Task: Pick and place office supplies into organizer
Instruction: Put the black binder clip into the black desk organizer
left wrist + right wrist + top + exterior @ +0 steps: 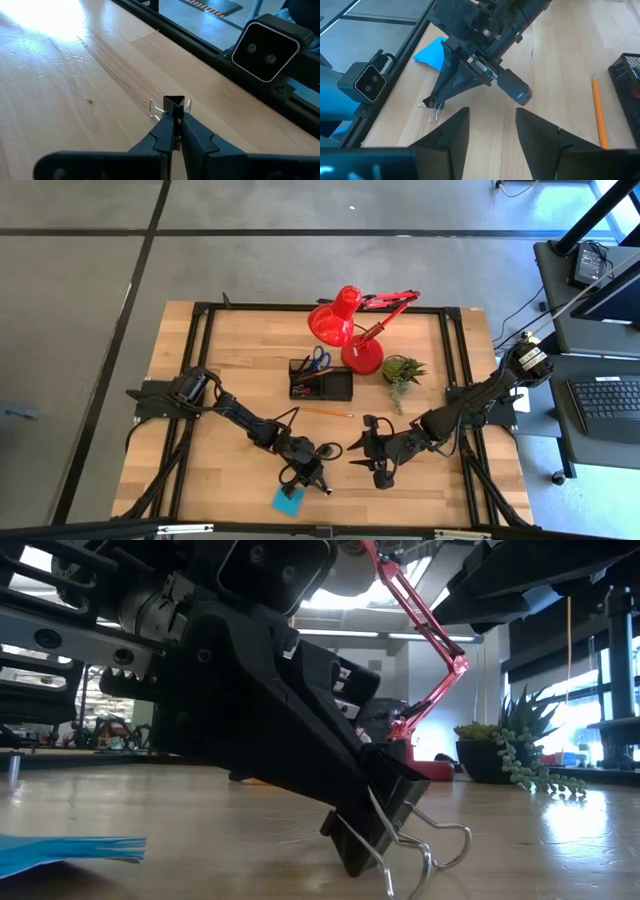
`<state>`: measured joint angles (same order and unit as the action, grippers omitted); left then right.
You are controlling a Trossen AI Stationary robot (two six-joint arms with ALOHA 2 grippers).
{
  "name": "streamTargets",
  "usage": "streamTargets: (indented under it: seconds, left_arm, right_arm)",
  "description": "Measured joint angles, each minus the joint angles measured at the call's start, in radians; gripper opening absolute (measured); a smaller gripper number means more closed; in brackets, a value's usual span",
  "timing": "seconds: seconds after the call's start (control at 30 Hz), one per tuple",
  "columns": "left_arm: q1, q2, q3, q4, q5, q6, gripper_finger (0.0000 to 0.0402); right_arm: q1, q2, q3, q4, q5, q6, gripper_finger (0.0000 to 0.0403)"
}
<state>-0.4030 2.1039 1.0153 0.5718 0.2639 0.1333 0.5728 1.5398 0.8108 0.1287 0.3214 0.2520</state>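
Overhead, we look down on one wooden table with two dark robot arms reaching across it. We count one black binder clip, one blue sticky-note pad, one orange pencil lying loose, one red desk lamp and one small green potted plant.

The left claw is near the table's front edge, tilted down, its two fingers pressed nearly together on the binder clip. The clip's black body sits between the fingertips and its wire handles rest on the wood. The blue pad lies flat just beside this claw, closer to the front edge.

The right claw hovers close by, to the right of the left one, its fingers spread apart with nothing between them.

We count one container, a black mesh organizer, near the table's middle, beside the lamp's round base. Blue-handled scissors stand in it, along with some smaller things, red and dark, that we cannot make out. The loose pencil lies between the organizer and the two claws.
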Motion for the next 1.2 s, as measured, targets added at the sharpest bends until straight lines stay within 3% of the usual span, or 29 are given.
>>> streamTargets:
  seconds: [0.3, 0.57, 0.87, 1.07, 1.2]
  left_arm:
    - [0.0, -0.05, -0.001, -0.035, 0.008, -0.016, 0.0019]
    - [0.003, -0.188, -0.001, -0.259, -0.025, -0.015, 0.0019]
    - [0.02, -0.405, -0.001, -0.608, -0.399, -0.016, 0.0019]
    - [0.033, -0.492, -0.001, -0.746, -0.727, -0.021, 0.0019]
    - [0.081, -0.491, -0.001, -0.799, -0.797, -0.07, 0.0019]
  right_arm:
    - [0.0, 0.0, 0.0, 0.0, 0.0, -0.002, 0.0163]
    - [0.0, 0.0, 0.0, -0.001, 0.0, -0.001, 0.0163]
    - [0.0, 0.0, 0.0, -0.001, 0.0, 0.006, 0.0163]
    - [0.0, 0.0, 0.0, -0.003, 0.0, 0.0, 0.0163]
    - [0.0, 0.0, 0.0, -0.01, 0.0, -0.004, 0.0163]
